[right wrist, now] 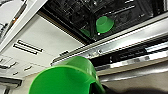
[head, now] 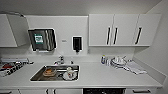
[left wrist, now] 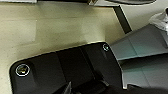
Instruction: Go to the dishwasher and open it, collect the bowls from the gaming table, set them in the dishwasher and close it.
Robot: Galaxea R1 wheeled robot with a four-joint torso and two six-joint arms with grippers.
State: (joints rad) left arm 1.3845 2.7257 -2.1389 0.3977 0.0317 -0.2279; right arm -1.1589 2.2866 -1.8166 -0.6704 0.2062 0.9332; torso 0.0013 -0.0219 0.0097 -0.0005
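Closest up, a wide green bowl point(right wrist: 65, 77) sits right at the right pincer, which seems to grip it, just before the open dishwasher point(right wrist: 120, 32). Another green bowl point(right wrist: 104, 24) already rests in its dark rack. Above, the white worktop point(head: 105, 75) carries a sink point(head: 56, 73) with dishes. Whether the left pincer is clenched, I cannot tell.

head: high, facing sink point(head: 56, 73) | left wrist: floor point(left wrist: 50, 27) | right wrist: close, open dishwasher point(right wrist: 120, 15)
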